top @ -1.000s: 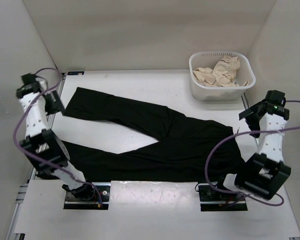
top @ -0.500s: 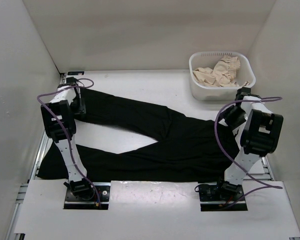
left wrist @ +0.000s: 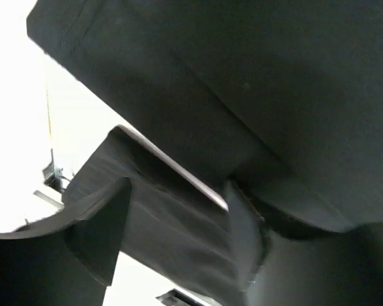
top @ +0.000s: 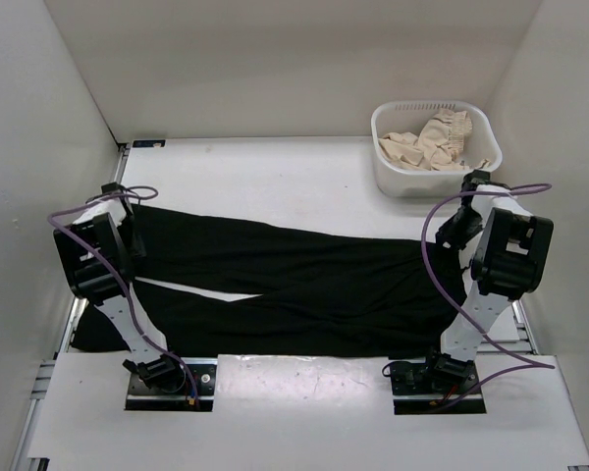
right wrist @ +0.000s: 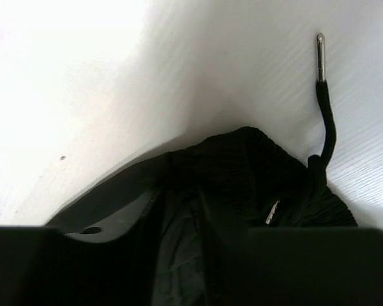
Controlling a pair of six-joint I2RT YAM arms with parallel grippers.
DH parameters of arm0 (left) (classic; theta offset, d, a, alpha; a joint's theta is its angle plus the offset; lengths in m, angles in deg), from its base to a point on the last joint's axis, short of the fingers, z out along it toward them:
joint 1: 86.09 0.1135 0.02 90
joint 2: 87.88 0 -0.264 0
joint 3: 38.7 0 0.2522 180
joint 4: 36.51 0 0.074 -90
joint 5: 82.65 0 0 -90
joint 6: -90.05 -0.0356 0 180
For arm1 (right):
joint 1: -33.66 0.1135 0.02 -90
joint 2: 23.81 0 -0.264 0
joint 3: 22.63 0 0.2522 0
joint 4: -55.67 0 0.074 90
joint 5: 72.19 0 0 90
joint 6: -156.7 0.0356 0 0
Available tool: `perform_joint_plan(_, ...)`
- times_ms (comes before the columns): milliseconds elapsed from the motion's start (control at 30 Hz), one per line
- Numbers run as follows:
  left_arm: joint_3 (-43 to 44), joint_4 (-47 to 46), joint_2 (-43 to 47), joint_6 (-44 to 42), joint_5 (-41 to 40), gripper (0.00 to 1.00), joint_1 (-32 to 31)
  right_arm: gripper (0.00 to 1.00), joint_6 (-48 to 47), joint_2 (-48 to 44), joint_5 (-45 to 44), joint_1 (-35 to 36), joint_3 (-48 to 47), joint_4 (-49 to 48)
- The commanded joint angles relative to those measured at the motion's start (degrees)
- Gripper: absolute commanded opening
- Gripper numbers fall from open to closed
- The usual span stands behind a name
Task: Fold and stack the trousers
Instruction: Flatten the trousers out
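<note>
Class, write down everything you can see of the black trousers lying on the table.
The trousers are plain black, of thin matte cloth, spread flat across the table, waist right, legs running left, nearly side by side. The gathered waistband, with a metal-tipped drawstring, bunches in the right gripper; the left gripper is at the far leg's cuff.

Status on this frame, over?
Left gripper at far leg end, jaws apart, grip unclear. Right gripper shut on trousers at bunched waistband. Legs nearly together, unfolded. Basket stands clear, far right.
</note>
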Motion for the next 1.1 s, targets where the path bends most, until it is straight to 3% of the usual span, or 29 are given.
perform_joint_plan(0,2.46,1.95,1.36,0.89,6.6,0.75,-1.26,0.34,-5.67,-2.42,-1.39,-0.34,-4.25,0.52)
perform_joint_plan(133,20.44,8.98,-0.92,0.89,13.1,0.83,-1.26,0.47,-6.91,-3.83,-0.68,-0.34,-5.4,1.13)
perform_joint_plan(267,32.85,13.64,-6.36,0.89,15.92,0.95,-1.26,0.56,-6.91,-5.14,-1.21,-0.34,-8.56,2.63)
perform_joint_plan(333,36.22,14.17,-11.0,0.89,15.41,1.0,-1.79,0.58,-6.91,-4.45,-0.42,-0.34,-9.87,3.16)
perform_joint_plan(433,41.32,14.17,-18.29,0.89,14.26,1.0,-1.79,0.61,-6.21,-1.55,0.63,-0.34,-11.37,5.44)
perform_joint_plan(767,49.5,10.48,-30.96,0.89,16.55,1.0,-2.32,0.62,-4.02,3.47,3.54,-0.34,-8.48,5.97)
perform_joint_plan(833,50.73,9.96,-32.82,0.89,16.02,1.0,-2.32,0.57,-4.01,4.95,3.01,0.18,-7.6,5.44)
perform_joint_plan(867,51.26,9.96,-34.13,0.89,16.02,1.0,-2.84,0.48,-4.01,5.49,3.01,0.18,-7.59,5.44)
perform_joint_plan(900,51.26,9.96,-34.67,0.89,16.02,0.95,-2.85,0.44,-4.01,6.54,3.01,0.18,-7.07,5.44)
perform_joint_plan(933,51.26,9.96,-34.67,0.89,16.02,0.82,-2.85,0.4,-4.54,6.55,3.01,0.18,-7.07,5.44)
perform_joint_plan(1000,51.26,9.34,-35.46,0.89,15.41,0.45,-2.85,0.26,-4.54,8.12,3.01,0.18,-7.68,4.91)
perform_joint_plan(1033,51.26,9.34,-35.99,0.89,15.4,0.16,-2.85,0.2,-4.54,8.13,3.01,0.18,-8.2,4.91)
perform_joint_plan(1067,51.26,8.64,-35.99,0.89,14.71,0.14,-2.85,0.14,-3.93,8.82,2.4,0.18,-9.86,4.91)
